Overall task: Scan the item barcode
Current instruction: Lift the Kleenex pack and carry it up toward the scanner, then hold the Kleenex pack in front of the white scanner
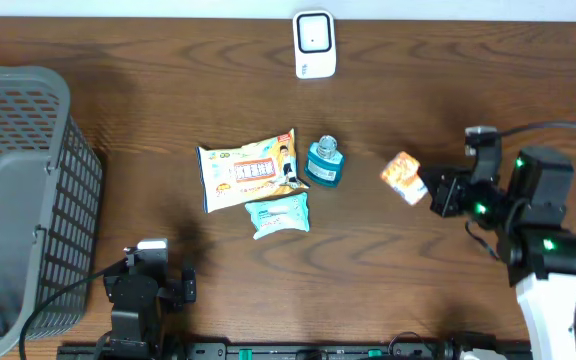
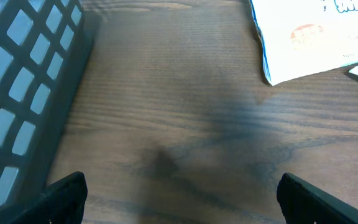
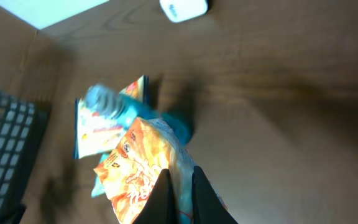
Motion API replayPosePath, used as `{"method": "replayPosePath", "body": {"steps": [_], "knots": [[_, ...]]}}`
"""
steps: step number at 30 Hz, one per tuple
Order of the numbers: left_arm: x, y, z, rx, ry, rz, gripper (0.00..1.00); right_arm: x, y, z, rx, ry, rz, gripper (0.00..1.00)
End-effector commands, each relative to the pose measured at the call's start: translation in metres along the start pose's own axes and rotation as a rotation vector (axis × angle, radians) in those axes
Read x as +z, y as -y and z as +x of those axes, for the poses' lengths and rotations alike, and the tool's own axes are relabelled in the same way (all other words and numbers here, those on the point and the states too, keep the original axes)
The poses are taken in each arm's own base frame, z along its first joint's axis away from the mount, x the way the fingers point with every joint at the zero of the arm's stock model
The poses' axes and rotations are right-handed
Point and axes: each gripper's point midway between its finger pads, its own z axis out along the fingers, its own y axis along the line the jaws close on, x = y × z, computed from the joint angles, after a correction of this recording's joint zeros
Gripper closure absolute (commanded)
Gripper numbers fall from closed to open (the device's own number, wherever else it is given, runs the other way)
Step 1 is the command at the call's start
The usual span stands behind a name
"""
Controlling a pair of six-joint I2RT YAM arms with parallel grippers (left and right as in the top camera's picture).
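1. Overhead: the right claw (image 1: 434,188) is clenched on an orange packet (image 1: 403,177) toward the right side of the counter (image 1: 418,90). It grips one end, probably so the printed faces stay bare for reading. The white scanner (image 1: 314,44) stands at the middle of the far edge, well apart from the packet. A large snack bag (image 1: 248,170), a blue bottle (image 1: 324,162) and a small teal packet (image 1: 279,213) lie clustered mid-counter, likely waiting their turn. A grey basket (image 1: 18,200) fills the left edge, presumably for finished goods. The left claw (image 1: 151,283) sits by the near edge.

2. Left wrist: the left claw (image 2: 191,202) is released, its fingers spread wide over bare wood and holding nothing. I judge it is parked out of the way. The basket (image 2: 23,93) is on one side, and a corner of the snack bag (image 2: 316,37) is ahead.

3. Right wrist: the right claw (image 3: 180,199) pinches the orange packet (image 3: 138,174), which juts forward from the closed fingers. The scanner (image 3: 184,7) shows at the far edge, so the packet looks aimed roughly toward it. No barcode is legible. The bottle (image 3: 101,99) is blurred.
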Motion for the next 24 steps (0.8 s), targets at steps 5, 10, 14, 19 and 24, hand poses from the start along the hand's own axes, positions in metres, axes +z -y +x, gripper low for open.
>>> {"method": "replayPosePath", "body": {"steps": [5, 10, 14, 19, 24], "knots": [[0.0, -0.001, 0.004, 0.007, -0.012, -0.006, 0.02, 0.024, 0.024, -0.053, -0.013, 0.138, 0.071, 0.99], [0.0, -0.001, 0.004, 0.007, -0.012, -0.006, 0.02, 0.047, 0.027, -0.091, -0.082, 0.207, 0.094, 0.99], [0.0, -0.001, 0.004, 0.007, -0.012, -0.006, 0.02, 0.079, 0.025, -0.121, -0.199, 0.216, 0.172, 0.99], [0.0, -0.001, 0.004, 0.007, -0.012, -0.006, 0.02, 0.124, 0.012, -0.157, -0.395, 0.214, 0.298, 0.99], [0.0, -0.001, 0.004, 0.007, -0.012, -0.006, 0.02, 0.17, -0.002, -0.191, -0.561, 0.261, 0.404, 0.99]]}}
